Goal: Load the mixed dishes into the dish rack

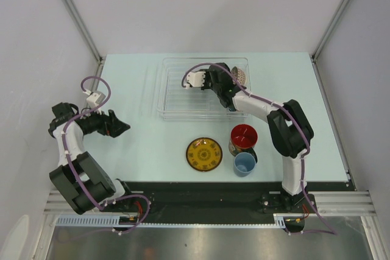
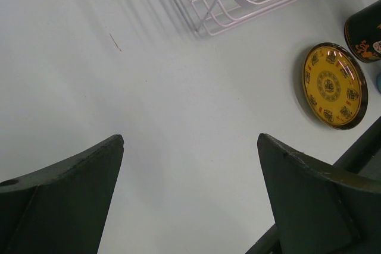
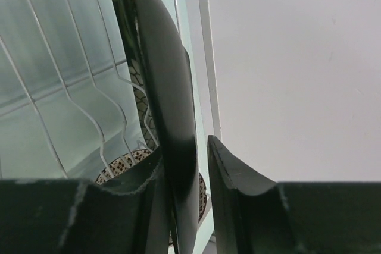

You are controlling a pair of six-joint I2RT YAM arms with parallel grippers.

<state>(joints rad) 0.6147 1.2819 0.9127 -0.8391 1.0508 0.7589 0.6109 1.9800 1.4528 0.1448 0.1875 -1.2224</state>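
While the right gripper (image 3: 184,153) reaches into the far right part of the rack (image 1: 164,89), the black plate (image 3: 172,117) stands on edge between its fingers. The left finger touches the plate and a thin pale sliver shows at the right finger, so I cannot tell if it is clamped or just let go. A patterned bowl (image 3: 128,162) sits in the rack just behind the plate, on the far right side. The left gripper (image 2: 190,141) hangs over bare table (image 2: 178,87) well left of the rack, fingers wide apart and holding nothing. The saucer (image 1: 204,153), mug (image 1: 244,137) and cup (image 1: 245,164) sit on the table near of the rack; the cup is just beside the mug.
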